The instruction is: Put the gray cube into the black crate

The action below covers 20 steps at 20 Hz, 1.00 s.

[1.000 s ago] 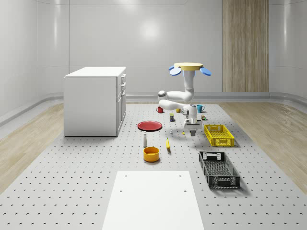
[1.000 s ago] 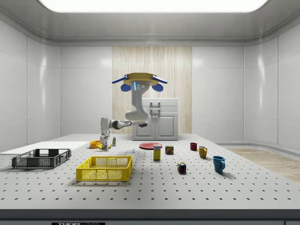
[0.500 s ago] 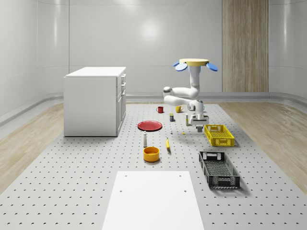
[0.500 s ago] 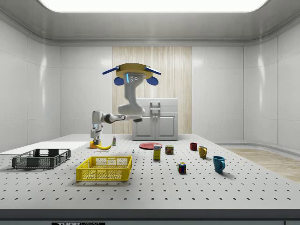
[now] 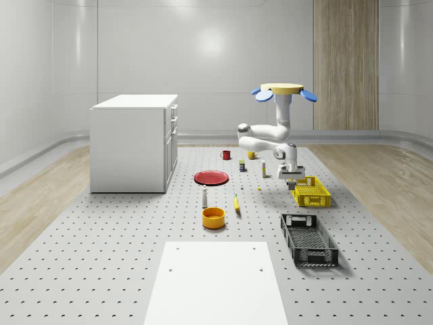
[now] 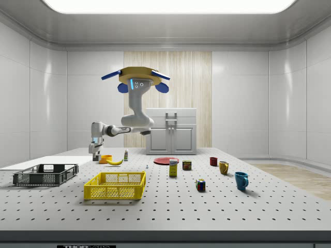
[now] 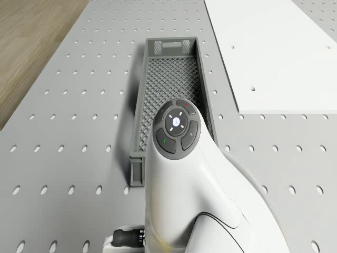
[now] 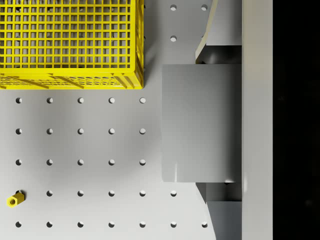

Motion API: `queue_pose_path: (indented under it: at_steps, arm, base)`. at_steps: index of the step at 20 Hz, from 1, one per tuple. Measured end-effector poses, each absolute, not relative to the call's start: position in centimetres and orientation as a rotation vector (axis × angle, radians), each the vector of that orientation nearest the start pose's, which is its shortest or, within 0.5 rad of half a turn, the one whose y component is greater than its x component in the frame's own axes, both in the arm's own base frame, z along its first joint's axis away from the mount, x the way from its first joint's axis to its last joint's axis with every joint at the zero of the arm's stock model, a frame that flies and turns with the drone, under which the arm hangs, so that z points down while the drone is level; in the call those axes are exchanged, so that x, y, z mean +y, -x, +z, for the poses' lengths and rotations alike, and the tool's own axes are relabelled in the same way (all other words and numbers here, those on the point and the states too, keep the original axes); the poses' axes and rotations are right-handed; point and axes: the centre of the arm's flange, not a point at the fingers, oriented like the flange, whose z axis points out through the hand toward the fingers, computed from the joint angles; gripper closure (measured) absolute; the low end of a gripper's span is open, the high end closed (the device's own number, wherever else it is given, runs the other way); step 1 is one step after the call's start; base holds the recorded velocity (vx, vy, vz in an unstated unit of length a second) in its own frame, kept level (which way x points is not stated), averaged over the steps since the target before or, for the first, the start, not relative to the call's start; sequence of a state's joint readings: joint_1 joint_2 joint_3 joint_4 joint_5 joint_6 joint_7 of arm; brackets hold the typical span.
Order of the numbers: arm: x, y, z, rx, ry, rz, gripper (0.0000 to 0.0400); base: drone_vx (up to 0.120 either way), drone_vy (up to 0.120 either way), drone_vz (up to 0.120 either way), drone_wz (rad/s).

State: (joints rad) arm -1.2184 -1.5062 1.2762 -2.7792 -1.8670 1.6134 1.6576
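Note:
The drone (image 5: 284, 90) hovers above the table beside the yellow crate (image 5: 310, 190), with its arm bent down and forward. The gripper (image 5: 291, 181) hangs a little above the tabletop near that crate's corner. In the wrist view the gray cube (image 8: 200, 122) sits clamped between the two fingers (image 8: 223, 25), so the gripper is shut on it. The black crate (image 5: 318, 253) lies nearer the whole-scene camera, with nothing in it, and the drone view shows it ahead of the arm (image 7: 138, 105). In the side view the gripper (image 6: 95, 153) hangs behind and to the right of the black crate (image 6: 45, 174).
A white cabinet (image 5: 134, 141) stands at the whole-scene view's left. A red plate (image 5: 211, 177), an orange bowl (image 5: 213, 217), a banana (image 5: 237, 202) and a small bottle (image 5: 204, 197) lie mid-table. A white sheet (image 5: 216, 281) covers the near part. Mugs and cans stand at the back.
Drone and arm have moved toward the whole-scene view's right, carrying the gray cube from near the banana to beside the yellow crate. The gripper stays shut on the cube.

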Motion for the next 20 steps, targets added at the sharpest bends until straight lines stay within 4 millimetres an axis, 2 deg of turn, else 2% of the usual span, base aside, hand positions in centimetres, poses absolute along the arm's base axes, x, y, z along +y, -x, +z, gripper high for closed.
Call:
queue_pose_path:
  at_steps: [3,20]
  arm:
    - [1.2,-32.88,52.47,-0.002,-0.001,0.786,0.015]
    - [1.2,-32.88,52.47,-0.002,-0.001,0.786,0.015]
  base:
    - [0.12,0.107,0.0,0.0]
    - [0.12,0.0,0.0,0.0]
